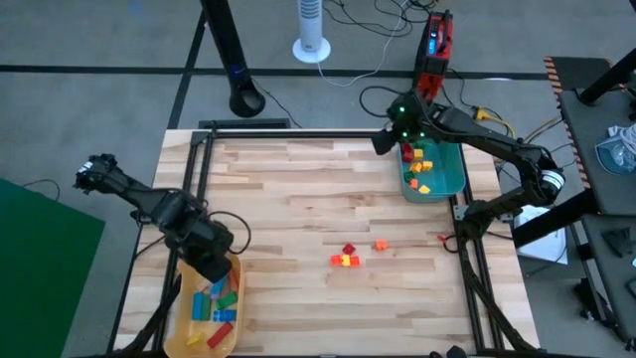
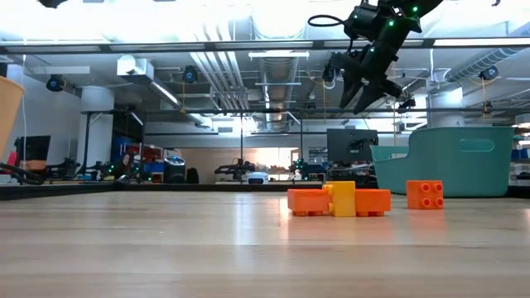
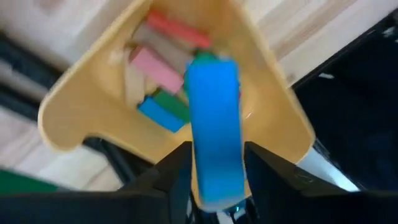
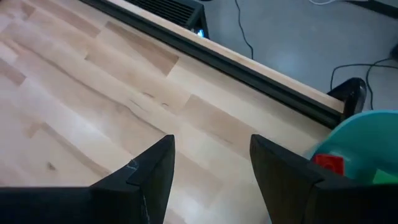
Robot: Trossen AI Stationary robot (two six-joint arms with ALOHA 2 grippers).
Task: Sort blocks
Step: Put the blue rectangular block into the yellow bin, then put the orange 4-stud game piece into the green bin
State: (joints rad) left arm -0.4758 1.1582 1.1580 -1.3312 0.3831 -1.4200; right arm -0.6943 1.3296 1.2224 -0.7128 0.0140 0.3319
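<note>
The left gripper (image 3: pixel 216 180) hovered over the yellow tray (image 1: pixel 185 298) at the surface's (image 1: pixel 298 199) near left corner. Its fingers (image 3: pixel 163 180) stood on either side of a blue bar block (image 3: pixel 214 124); the block sat between them and seemed loosely gripped, though whether the fingers truly pressed it could not be told from the blurred wrist view. Beneath it, inside the tray, lay more blocks: a pink bar (image 3: pixel 157 67), a red bar (image 3: pixel 177 30), a green piece (image 3: pixel 169 102) and a small blue one (image 3: pixel 158 113).

The right gripper (image 4: pixel 211 162) hung above the far right part of the surface, just beside the teal bin (image 1: pixel 452 174) that stood at the far right corner. Its fingers (image 4: pixel 149 171) were parted with nothing between them, only bare wood showing in the gap. The bin held a mix of red, orange, yellow and green blocks (image 1: pixel 417 164).

Out on the open surface, toward the near right, a small cluster (image 1: pixel 346 257) of red, orange and yellow blocks lay touching one another; in the low view it read as a yellow block (image 2: pixel 342 199) flanked by two orange ones. A single orange block (image 1: pixel 381 245) sat near the cluster but apart from it. One tiny red piece (image 1: pixel 443 238) lay at the right edge.
</note>
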